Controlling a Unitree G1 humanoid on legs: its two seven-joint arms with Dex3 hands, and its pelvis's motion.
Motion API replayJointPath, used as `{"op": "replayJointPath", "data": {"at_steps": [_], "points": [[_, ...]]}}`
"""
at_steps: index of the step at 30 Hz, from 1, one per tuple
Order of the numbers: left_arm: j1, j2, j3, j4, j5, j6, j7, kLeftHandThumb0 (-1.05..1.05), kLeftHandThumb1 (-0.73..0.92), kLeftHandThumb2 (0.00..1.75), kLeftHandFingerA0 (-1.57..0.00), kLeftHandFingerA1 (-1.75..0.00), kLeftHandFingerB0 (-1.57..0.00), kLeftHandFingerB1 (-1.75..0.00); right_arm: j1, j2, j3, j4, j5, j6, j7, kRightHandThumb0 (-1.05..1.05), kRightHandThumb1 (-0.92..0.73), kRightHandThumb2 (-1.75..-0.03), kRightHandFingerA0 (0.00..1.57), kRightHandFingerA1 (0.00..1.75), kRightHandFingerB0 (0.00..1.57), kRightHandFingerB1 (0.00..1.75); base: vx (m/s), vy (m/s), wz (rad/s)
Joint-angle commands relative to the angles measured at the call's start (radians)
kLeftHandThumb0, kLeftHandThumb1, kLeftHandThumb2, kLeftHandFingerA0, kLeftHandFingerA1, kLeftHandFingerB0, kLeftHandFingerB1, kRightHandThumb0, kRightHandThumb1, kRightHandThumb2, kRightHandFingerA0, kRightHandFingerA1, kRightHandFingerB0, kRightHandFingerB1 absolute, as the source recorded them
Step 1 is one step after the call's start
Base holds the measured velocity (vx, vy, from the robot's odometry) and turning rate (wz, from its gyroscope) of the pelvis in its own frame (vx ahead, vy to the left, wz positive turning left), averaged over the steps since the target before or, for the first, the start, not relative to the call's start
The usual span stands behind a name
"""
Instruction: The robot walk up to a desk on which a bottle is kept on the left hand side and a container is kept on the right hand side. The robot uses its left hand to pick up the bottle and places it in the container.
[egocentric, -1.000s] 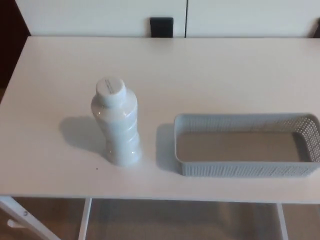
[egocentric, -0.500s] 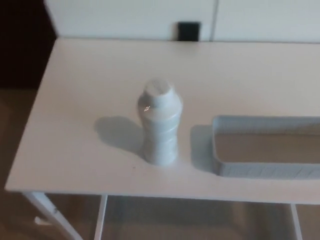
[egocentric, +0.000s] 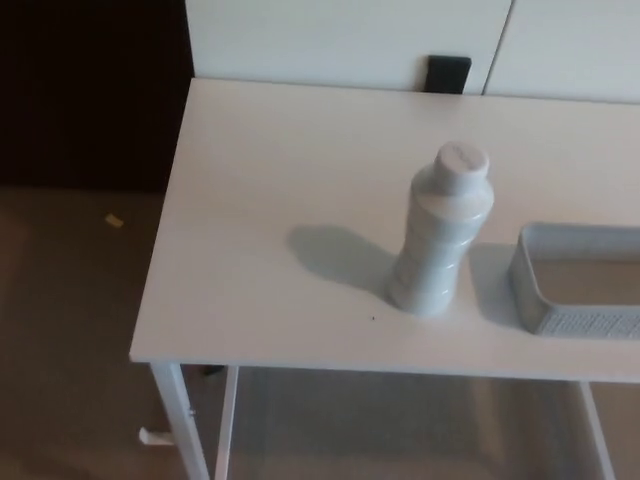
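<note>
A white ribbed bottle (egocentric: 441, 232) with a white cap stands upright on the white desk (egocentric: 270, 200), right of the picture's middle. To its right lies a grey mesh container (egocentric: 580, 280), cut off by the right edge of the picture; what shows of its inside holds nothing. A small gap separates the bottle from the container's left wall. Neither of my hands shows in the head view.
The desk's left edge runs down the picture, with brown floor (egocentric: 70, 330) beyond it and a dark area at the top left. A black object (egocentric: 448, 73) sits against the white wall behind the desk. White desk legs (egocentric: 180, 420) show below the front edge.
The whole picture has shifted: the camera has swung to the left, so desk, bottle and container sit further right in the picture. Bottle and container keep their places on the desk.
</note>
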Motion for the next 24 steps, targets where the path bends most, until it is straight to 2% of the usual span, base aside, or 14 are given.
{"op": "replayJointPath", "data": {"at_steps": [1, 6, 7, 8, 9, 10, 17, 24], "points": [[-0.01, -0.007, 0.012, -0.016, -0.019, -0.025, -0.017, -0.29, 0.7, 0.6, -0.49, -0.51, -0.55, -0.48, -0.012, -0.014, 0.001, -0.014, 0.002, 0.011, -0.014, -0.39, -0.45, -0.54, 0.57, 0.6, 0.35, 0.45, 0.0, 0.0, 0.0], [-0.024, -0.006, -0.004, -0.013, -0.003, -0.058, -0.023, -0.3, 0.68, 0.6, -0.49, -0.49, -0.56, -0.47, -0.006, -0.01, 0.006, -0.053, 0.006, 0.021, -0.012, -0.36, -0.44, -0.53, 0.58, 0.65, 0.36, 0.48, -0.07, -0.075, 0.02], [-0.02, -0.007, -0.008, -0.027, -0.001, -0.06, -0.019, -0.38, 0.57, 0.86, -0.42, -0.58, -0.4, -0.54, -0.002, -0.01, 0.011, -0.066, 0.002, 0.023, -0.015, -0.39, -0.44, -0.53, 0.58, 0.63, 0.37, 0.48, -0.04, -0.193, -0.14], [-0.017, -0.008, -0.01, -0.036, 0.0, -0.06, -0.017, -0.38, 0.57, 0.86, -0.42, -0.58, -0.4, -0.54, 0.0, -0.01, 0.013, -0.072, -0.001, 0.023, -0.018, -0.39, -0.44, -0.53, 0.58, 0.63, 0.37, 0.48, 0.07, 0.07, -0.22], [-0.016, -0.011, -0.012, -0.048, 0.002, -0.061, -0.012, -0.31, 0.69, 0.61, -0.47, -0.48, -0.44, -0.42, -0.004, -0.012, 0.016, -0.072, -0.006, 0.031, -0.027, -0.38, -0.43, -0.53, 0.59, 0.61, 0.36, 0.45, 0.07, 0.095, 0.15], [-0.021, -0.016, -0.009, -0.051, 0.0, -0.058, -0.001, -0.3, 0.66, 0.59, -0.52, -0.49, -0.49, -0.43, -0.011, -0.015, 0.017, -0.067, -0.006, 0.034, -0.028, -0.38, -0.44, -0.53, 0.57, 0.61, 0.35, 0.45, 0.06, 0.09, 0.0], [-0.01, -0.033, -0.007, -0.12, -0.008, -0.015, 0.028, -0.29, 0.68, 0.59, -0.54, -0.5, -0.49, -0.44, -0.007, -0.02, 0.025, -0.089, -0.004, 0.05, -0.025, -0.38, -0.44, -0.53, 0.55, 0.61, 0.35, 0.46, -0.02, -0.051, -0.01], [-0.024, -0.028, -0.013, -0.08, 0.002, -0.052, 0.02, -0.32, 0.69, 0.6, -0.55, -0.5, -0.49, -0.43, -0.018, -0.021, 0.023, -0.08, -0.003, 0.048, -0.028, -0.37, -0.47, -0.54, 0.57, 0.62, 0.35, 0.46, 0.02, 0.062, 0.01]]}}
